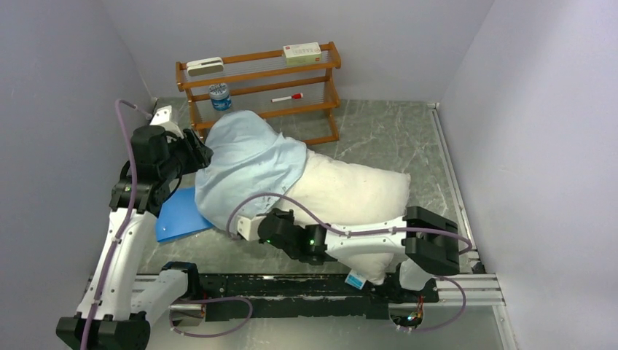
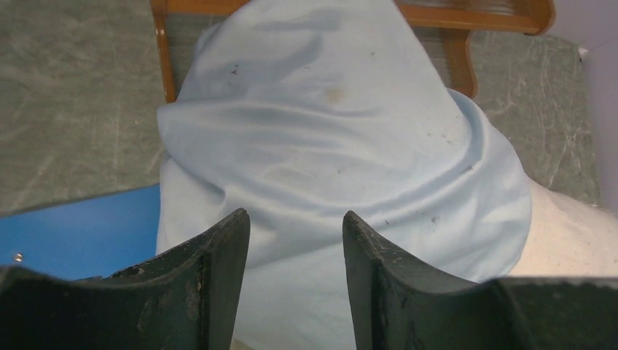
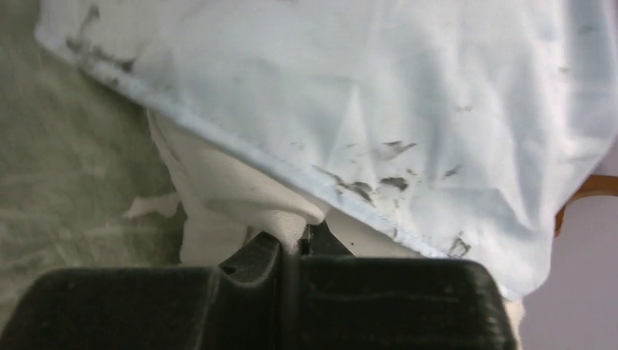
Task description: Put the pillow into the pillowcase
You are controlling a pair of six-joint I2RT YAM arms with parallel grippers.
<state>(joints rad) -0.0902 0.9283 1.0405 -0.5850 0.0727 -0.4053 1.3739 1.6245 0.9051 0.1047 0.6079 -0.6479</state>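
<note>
The pillow (image 1: 353,191) lies across the middle of the floor, its left part inside the light-blue pillowcase (image 1: 248,162). My left gripper (image 1: 198,155) is at the pillowcase's left edge. In the left wrist view (image 2: 295,216) its fingers stand apart, with pillowcase cloth (image 2: 328,138) filling the gap between and beyond them. My right gripper (image 1: 244,226) is at the pillow's near edge, below the pillowcase opening. In the right wrist view (image 3: 294,239) it is shut on a fold of the pillow's white fabric (image 3: 240,193), just under the pillowcase hem (image 3: 379,124).
A stiff bright-blue flat rectangle (image 1: 178,215) lies on the floor under the pillowcase's left side. A wooden rack (image 1: 259,80) with a box, a marker and a jar stands behind the pillowcase. Walls close in left and right. A metal rail (image 1: 466,288) runs along the near edge.
</note>
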